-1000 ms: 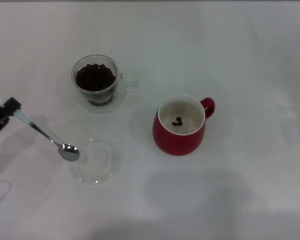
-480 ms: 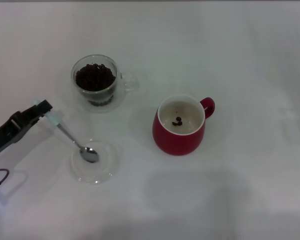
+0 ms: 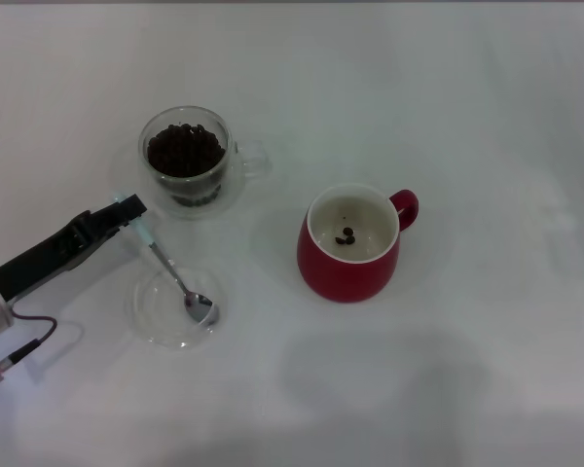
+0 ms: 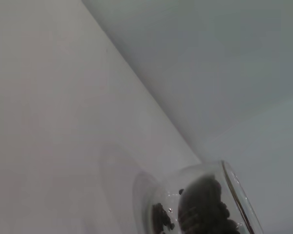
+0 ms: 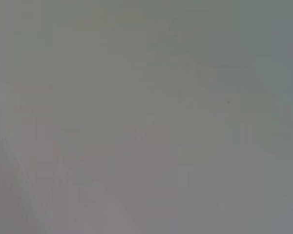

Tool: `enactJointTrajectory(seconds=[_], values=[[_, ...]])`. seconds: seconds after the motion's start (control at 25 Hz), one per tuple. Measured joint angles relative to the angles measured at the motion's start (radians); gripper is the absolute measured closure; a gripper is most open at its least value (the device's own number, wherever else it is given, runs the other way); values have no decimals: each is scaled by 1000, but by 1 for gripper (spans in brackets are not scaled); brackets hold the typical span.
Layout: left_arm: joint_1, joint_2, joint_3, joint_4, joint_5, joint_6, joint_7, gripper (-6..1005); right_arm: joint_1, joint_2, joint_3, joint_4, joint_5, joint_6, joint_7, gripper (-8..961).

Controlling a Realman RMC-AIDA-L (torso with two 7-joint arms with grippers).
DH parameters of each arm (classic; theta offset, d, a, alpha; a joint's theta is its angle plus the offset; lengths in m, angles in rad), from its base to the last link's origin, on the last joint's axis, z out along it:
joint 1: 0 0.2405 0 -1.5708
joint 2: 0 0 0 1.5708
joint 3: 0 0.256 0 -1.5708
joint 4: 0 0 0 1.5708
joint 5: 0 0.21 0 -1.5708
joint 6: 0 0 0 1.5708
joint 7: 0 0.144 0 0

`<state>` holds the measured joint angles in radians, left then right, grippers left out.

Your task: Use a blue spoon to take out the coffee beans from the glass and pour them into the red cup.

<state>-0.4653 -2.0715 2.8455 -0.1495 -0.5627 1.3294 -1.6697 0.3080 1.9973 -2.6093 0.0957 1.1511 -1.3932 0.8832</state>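
Left gripper [image 3: 129, 209] clamped on pale-blue handle end of silver-bowled blue spoon [image 3: 175, 280]; bowl slanting down over flat clear glass dish [image 3: 146, 326]. Clear double-walled glass [image 3: 187, 161] of dark coffee beans [image 3: 184, 150] just beyond. Pot-bellied red cup [image 3: 351, 245] well apart, few beans inside. Right gripper out of view.

the glass [image 3: 188, 161] is clear and glossy, its coffee beans [image 3: 184, 148] dark with a slight sheen. the blue spoon [image 3: 178, 277] has a shiny metal bowl; the shallow dish [image 3: 146, 316] is clear glass. the red cup [image 3: 350, 248] looks glazed ceramic on a smooth matt white table [image 3: 487, 117].
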Motion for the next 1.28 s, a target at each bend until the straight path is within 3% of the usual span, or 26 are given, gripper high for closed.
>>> enactJointTrajectory(seconds=[0.2,0.56,0.76,1.0,1.2,1.28], values=[[-6,-3,0,10,9,-1,1,865,-5,0,0,1,8,0,3,82],[3,-2,0,13,3,-1,33,757,-7,1,0,6,10,0,27,82],[12,-1,0,8,-19,4,46,521,-9,5,0,4,10,-2,27,82],[50,4,-2,-17,-105,7,62,316,-9,5,0,-2,10,-5,27,82],[86,4,-2,-25,-212,21,149,207,-10,5,1,-2,16,-5,27,82],[98,1,-2,-21,-272,38,237,207,-7,5,1,-1,20,-3,26,82]])
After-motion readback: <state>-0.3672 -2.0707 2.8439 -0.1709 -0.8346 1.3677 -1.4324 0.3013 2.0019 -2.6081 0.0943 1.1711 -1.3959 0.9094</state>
